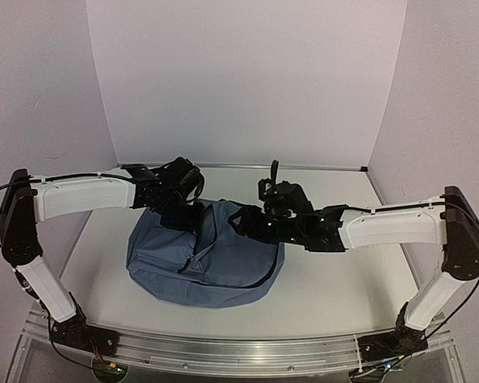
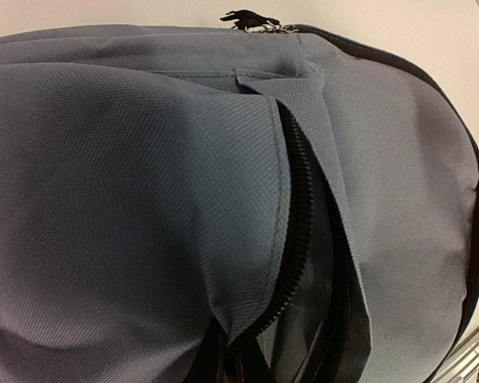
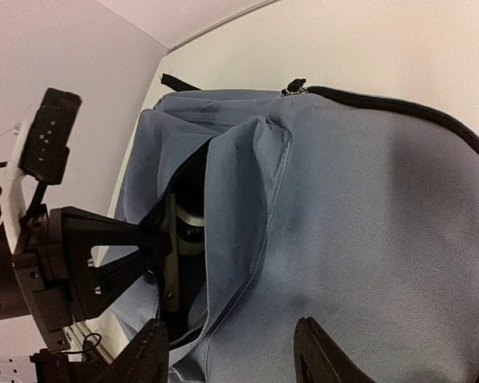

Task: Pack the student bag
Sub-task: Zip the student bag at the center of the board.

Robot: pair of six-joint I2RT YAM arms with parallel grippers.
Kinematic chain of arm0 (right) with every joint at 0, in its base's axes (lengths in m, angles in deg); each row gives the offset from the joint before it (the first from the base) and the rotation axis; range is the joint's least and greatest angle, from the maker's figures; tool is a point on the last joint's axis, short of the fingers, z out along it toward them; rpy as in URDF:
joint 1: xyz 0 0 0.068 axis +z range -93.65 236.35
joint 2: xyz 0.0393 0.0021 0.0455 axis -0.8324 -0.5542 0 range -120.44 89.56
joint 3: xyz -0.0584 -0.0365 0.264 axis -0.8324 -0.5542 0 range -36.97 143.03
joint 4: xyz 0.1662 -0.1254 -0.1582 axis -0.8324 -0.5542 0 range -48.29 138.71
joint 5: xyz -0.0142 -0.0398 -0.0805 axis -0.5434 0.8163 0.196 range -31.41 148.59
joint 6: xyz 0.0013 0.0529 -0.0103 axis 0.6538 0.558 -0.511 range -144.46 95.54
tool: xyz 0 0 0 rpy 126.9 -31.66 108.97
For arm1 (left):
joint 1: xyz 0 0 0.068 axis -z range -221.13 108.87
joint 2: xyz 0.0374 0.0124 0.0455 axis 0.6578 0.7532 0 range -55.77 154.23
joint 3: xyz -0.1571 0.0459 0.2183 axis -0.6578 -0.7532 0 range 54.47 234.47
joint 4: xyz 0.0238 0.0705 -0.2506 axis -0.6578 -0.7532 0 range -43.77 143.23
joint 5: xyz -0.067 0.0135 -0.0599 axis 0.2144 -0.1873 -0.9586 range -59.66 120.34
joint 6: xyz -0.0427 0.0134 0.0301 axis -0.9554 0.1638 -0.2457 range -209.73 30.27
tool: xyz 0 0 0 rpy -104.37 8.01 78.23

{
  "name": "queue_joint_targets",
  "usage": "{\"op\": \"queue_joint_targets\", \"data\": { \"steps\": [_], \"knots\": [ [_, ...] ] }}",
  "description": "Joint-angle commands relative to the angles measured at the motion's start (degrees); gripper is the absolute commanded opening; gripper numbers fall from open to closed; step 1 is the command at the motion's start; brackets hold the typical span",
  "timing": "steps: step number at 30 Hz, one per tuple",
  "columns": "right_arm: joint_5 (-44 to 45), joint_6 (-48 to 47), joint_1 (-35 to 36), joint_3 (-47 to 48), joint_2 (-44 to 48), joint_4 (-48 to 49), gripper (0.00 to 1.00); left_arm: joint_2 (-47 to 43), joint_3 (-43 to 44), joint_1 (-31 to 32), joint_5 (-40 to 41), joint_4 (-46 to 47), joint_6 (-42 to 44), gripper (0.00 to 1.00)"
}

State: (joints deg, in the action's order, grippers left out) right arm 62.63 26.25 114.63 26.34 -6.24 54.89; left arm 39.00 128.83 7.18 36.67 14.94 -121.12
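Now, large slate-blue fabric backpack [image 1: 215, 271] lies left of centre on worktop [image 1: 343, 279]; left gripper [image 3: 150, 243] pinches its zip flap [image 3: 247, 159]; right gripper [image 3: 233, 341] spread, empty, above; risk: fabric slips from pinch, bag shuts.

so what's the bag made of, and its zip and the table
Bag: woven synthetic cloth by the look, matte slate-blue; a fine weave shows close up.
Zip: black and dull with closely ribbed teeth, probably plastic or nylon.
Table: smooth and off-white; could be laminate or painted board, can't tell which.
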Motion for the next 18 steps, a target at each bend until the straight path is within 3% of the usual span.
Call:
{"op": "queue_joint_targets", "data": {
  "steps": [1, 4, 12, 18],
  "knots": [
    [0.7, -5.9, 0.2, 0.4, 3.7, -0.3, 0.54, 1.9, 1.5, 0.6, -6.1, 6.1, -0.3, 0.01],
    [-0.6, -10.9, 0.2, 0.5, 5.3, -0.3, 0.54, 0.8, 1.1, 0.6, -5.8, 6.5, -0.5, 0.14],
    [-10.1, -29.0, 2.1, 4.6, 8.8, -5.1, 0.5, -6.9, -0.9, -0.7, -5.4, 5.5, -1.8, 0.75],
    [-9.5, -38.7, 7.2, 12.8, 3.7, -13.9, 0.46, -14.0, -3.8, -6.8, -9.2, 3.2, -2.3, 0.93]
  ]
}}
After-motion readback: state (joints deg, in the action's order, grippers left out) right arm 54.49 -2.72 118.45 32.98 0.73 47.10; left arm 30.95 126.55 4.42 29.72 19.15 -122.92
